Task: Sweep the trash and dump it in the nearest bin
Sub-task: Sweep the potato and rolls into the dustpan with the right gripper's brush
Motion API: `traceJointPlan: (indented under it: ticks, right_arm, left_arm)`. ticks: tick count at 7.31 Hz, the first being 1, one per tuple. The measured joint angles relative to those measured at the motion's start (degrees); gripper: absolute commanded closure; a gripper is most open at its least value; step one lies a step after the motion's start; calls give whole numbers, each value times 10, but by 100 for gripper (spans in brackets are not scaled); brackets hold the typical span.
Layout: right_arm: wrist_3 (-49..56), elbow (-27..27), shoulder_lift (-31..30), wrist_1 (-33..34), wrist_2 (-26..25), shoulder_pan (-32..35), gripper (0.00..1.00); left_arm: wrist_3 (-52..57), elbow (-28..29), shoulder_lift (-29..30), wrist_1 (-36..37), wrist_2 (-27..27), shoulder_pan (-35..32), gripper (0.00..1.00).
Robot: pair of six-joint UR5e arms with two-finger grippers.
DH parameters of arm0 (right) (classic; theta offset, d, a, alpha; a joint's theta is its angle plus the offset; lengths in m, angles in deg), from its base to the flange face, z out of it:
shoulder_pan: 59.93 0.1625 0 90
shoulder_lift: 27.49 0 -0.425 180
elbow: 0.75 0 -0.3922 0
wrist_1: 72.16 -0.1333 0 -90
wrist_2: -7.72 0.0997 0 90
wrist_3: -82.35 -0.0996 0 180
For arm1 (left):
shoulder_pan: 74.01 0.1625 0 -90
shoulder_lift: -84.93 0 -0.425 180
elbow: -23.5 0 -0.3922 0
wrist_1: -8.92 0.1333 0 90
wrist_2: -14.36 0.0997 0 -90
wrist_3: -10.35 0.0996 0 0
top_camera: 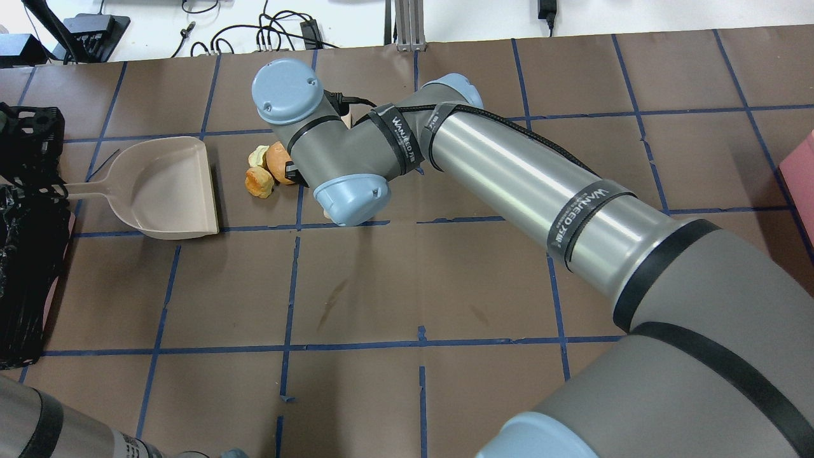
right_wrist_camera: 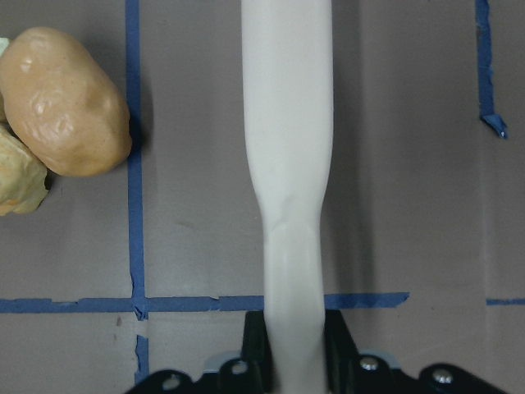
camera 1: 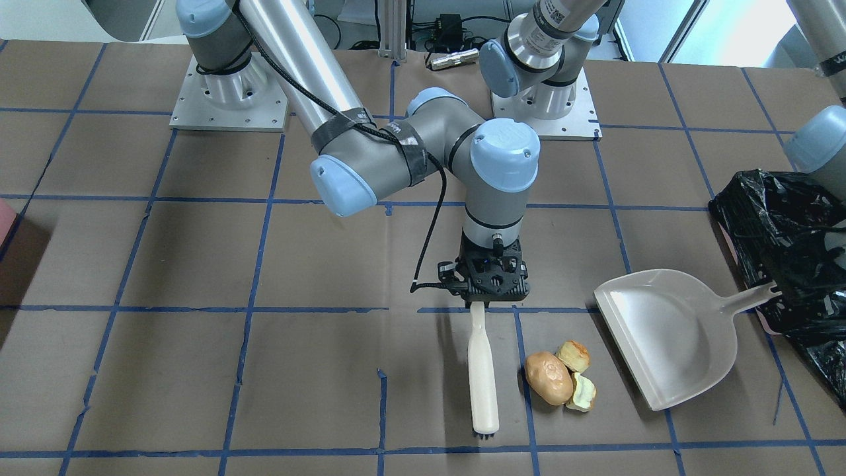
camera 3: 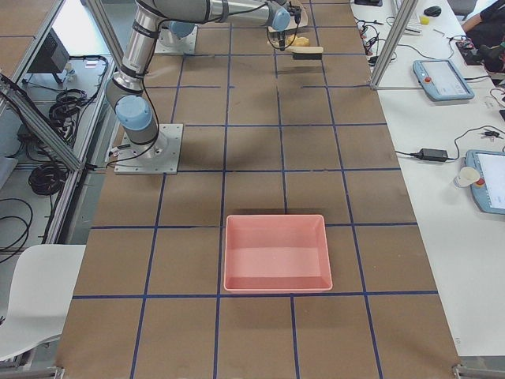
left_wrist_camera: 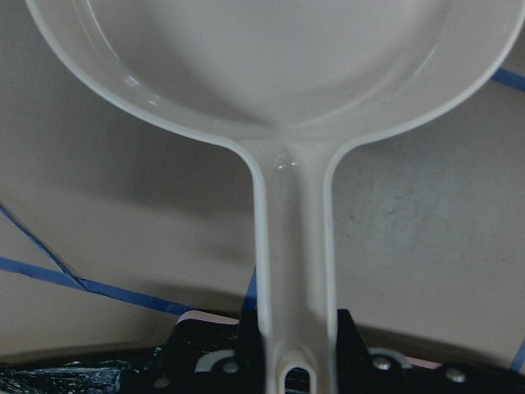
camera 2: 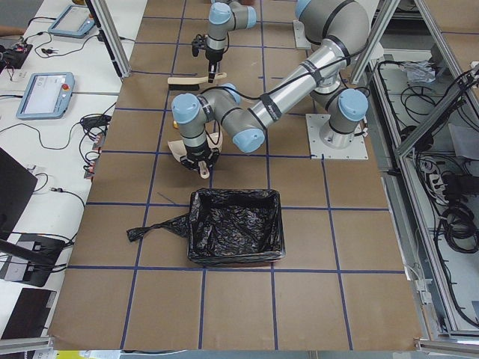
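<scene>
Clamping the end of the cream brush handle, the right end effector hangs over the brown tabletop. The brush is just beside the trash: a golden bread roll touching a browned chunk and a pale bitten chunk, all between the brush and the mouth of the grey dustpan. The left end effector is closed on the dustpan's handle at the edge of the black-lined bin.
</scene>
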Motion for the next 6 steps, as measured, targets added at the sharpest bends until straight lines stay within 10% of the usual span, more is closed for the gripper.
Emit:
traceJointPlan:
  ticks: [6]
  right_arm:
    - [-21, 57, 56, 1, 2, 52, 86]
  left_arm:
    - [-16, -2, 33, 29, -3, -29, 96]
